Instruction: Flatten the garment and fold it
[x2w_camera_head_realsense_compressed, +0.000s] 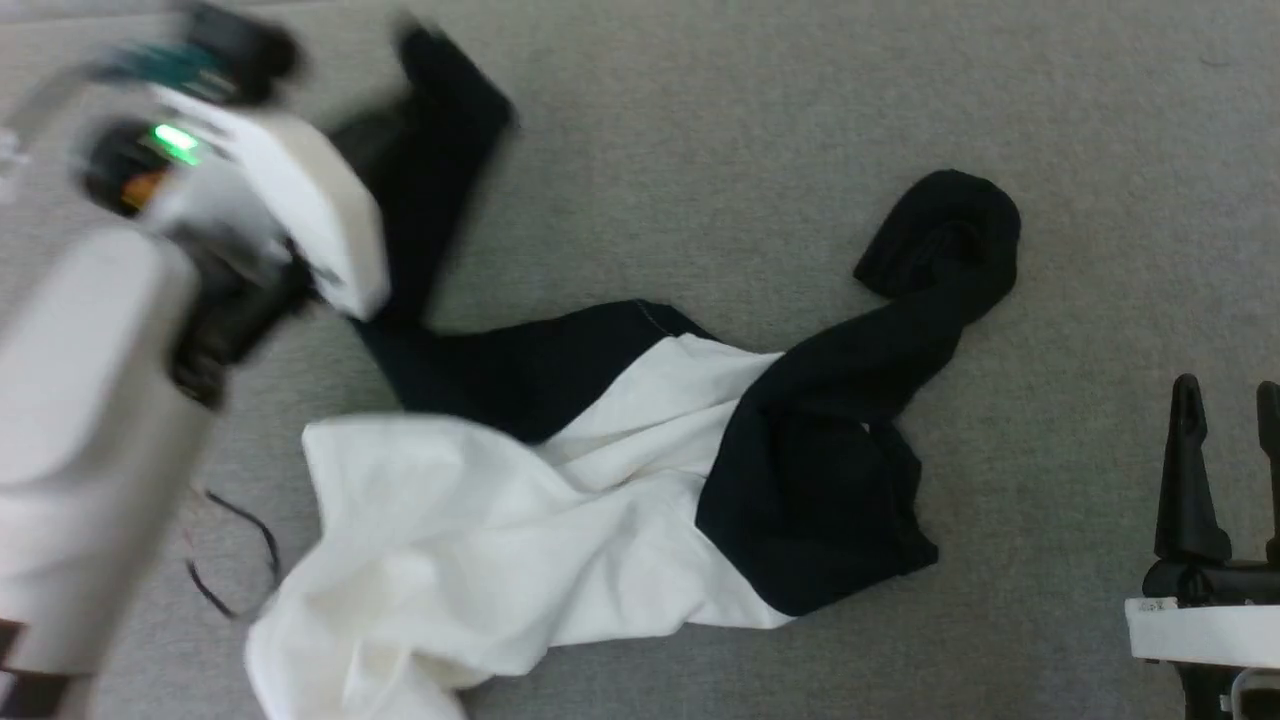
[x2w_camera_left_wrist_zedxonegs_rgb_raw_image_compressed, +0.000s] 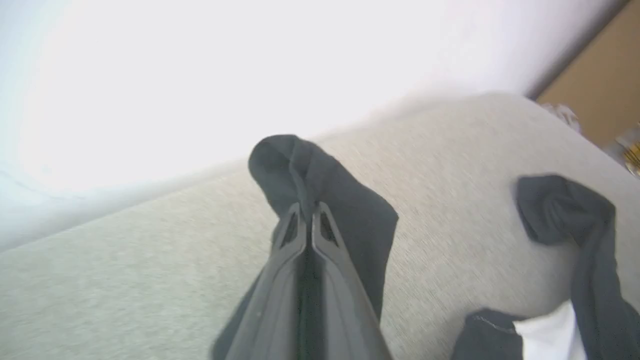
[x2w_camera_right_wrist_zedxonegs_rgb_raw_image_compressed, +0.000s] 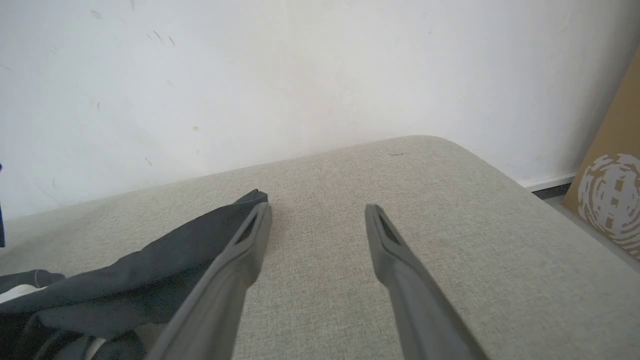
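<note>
The garment (x2w_camera_head_realsense_compressed: 480, 540) lies crumpled on a grey fabric surface (x2w_camera_head_realsense_compressed: 750, 120), with its white body at the lower left and black parts above and to the right. One black sleeve (x2w_camera_head_realsense_compressed: 440, 150) runs up to the far left, beside my blurred left arm (x2w_camera_head_realsense_compressed: 290, 210). In the left wrist view my left gripper (x2w_camera_left_wrist_zedxonegs_rgb_raw_image_compressed: 307, 210) is shut on that sleeve (x2w_camera_left_wrist_zedxonegs_rgb_raw_image_compressed: 350, 210), whose end bunches just past the fingertips. The other sleeve (x2w_camera_head_realsense_compressed: 940, 260) curls at the right. My right gripper (x2w_camera_head_realsense_compressed: 1228, 395) is open at the lower right, clear of the cloth, and the black sleeve (x2w_camera_right_wrist_zedxonegs_rgb_raw_image_compressed: 150, 270) lies to its left.
A thin black cord loop (x2w_camera_head_realsense_compressed: 240, 560) lies on the surface left of the white cloth. A white wall (x2w_camera_right_wrist_zedxonegs_rgb_raw_image_compressed: 300, 75) stands behind the surface's rounded far edge. A cardboard panel (x2w_camera_right_wrist_zedxonegs_rgb_raw_image_compressed: 610, 190) leans at the right, off the surface.
</note>
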